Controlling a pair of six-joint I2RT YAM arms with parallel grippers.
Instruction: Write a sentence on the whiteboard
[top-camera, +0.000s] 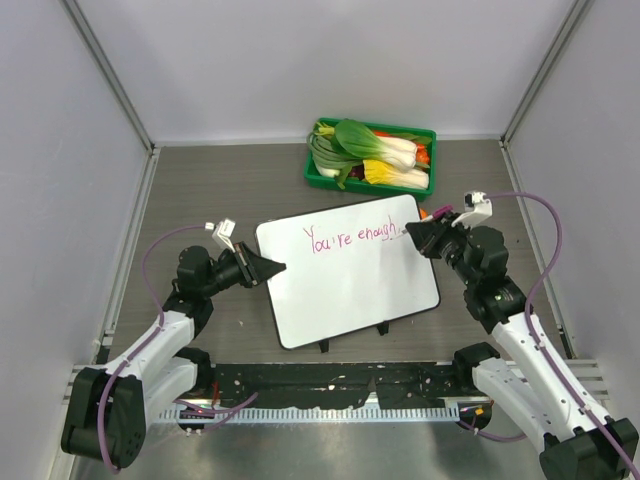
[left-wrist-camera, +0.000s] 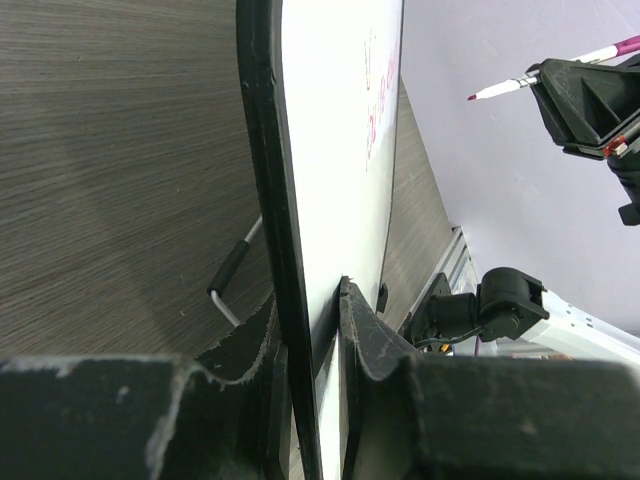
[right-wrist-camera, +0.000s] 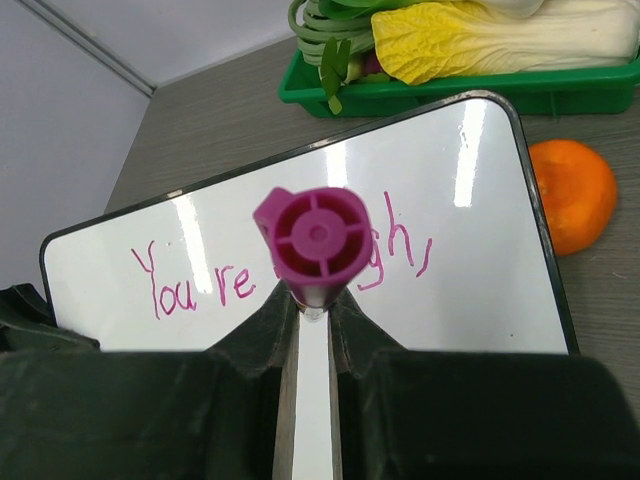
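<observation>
The whiteboard lies in the middle of the table, also in the left wrist view and the right wrist view. The pink sentence along its far edge reads about "You're enough,"; it also shows in the right wrist view. My left gripper is shut on the board's left edge, one finger on each face. My right gripper is shut on a pink marker at the end of the writing. The marker's tip is off the board.
A green tray of leafy vegetables stands at the back, just beyond the board. An orange lies by the board's far right corner. Small black clips stick out from the board's near edge. Grey walls close in the table.
</observation>
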